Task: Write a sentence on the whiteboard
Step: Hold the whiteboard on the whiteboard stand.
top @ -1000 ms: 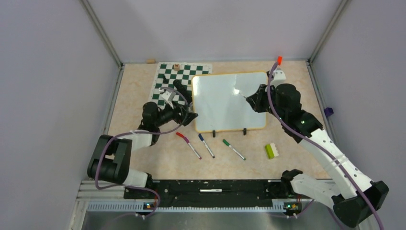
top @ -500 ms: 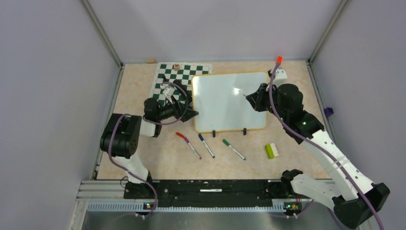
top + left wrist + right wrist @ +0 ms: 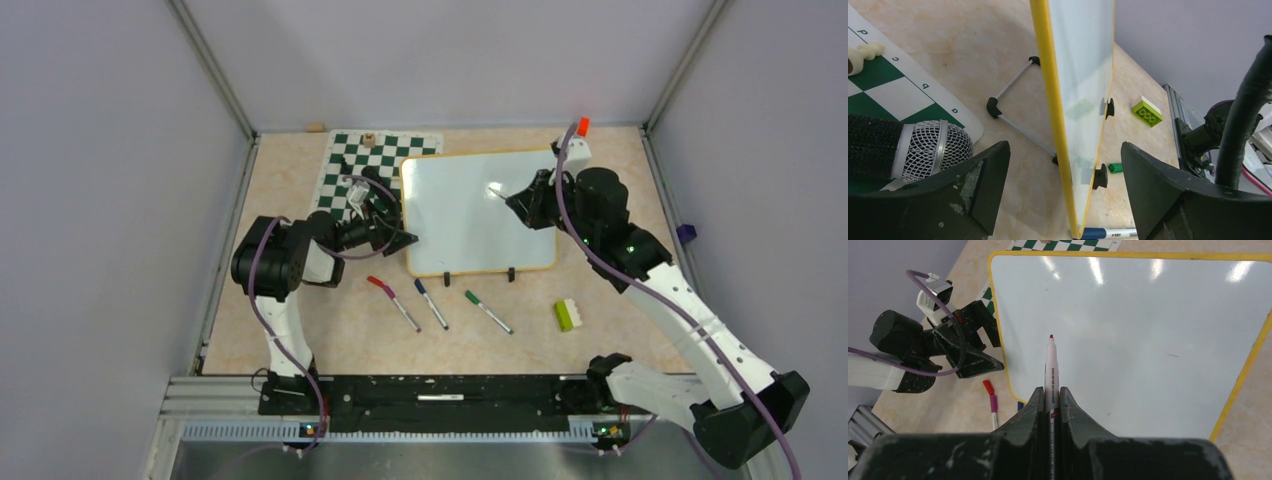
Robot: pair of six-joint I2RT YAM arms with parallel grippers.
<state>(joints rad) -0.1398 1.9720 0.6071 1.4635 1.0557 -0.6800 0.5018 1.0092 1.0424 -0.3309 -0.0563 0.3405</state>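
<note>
The right fingers (image 3: 1034, 407) are pressed shut on a red marker (image 3: 1051, 365). Its long axis runs straight out from between them, red tip leading. The whiteboard (image 3: 1148, 330) lies directly ahead of and beneath that tip, so the coming stroke turns on the small gap between nib and glossy face. From the wrist view I cannot tell whether the nib touches. No writing shows anywhere on the white surface.

Across the board, the left fingers (image 3: 983, 180) stand wide apart with the board's yellow left rim between them, touching neither one as far as I can see. That arm is the nearer to this edge and looks placed to steady it.

The left wrist view shows what the overhead one hides: the board is tilted up on a thin wire stand (image 3: 1013, 107), not flat on the worktop (image 3: 300, 330), so it could shift under pen pressure. The overhead view alone shows the tip over the board's upper right part, and three spare markers (image 3: 432, 303) lying loose in front, near a green brick (image 3: 567, 315).
</note>
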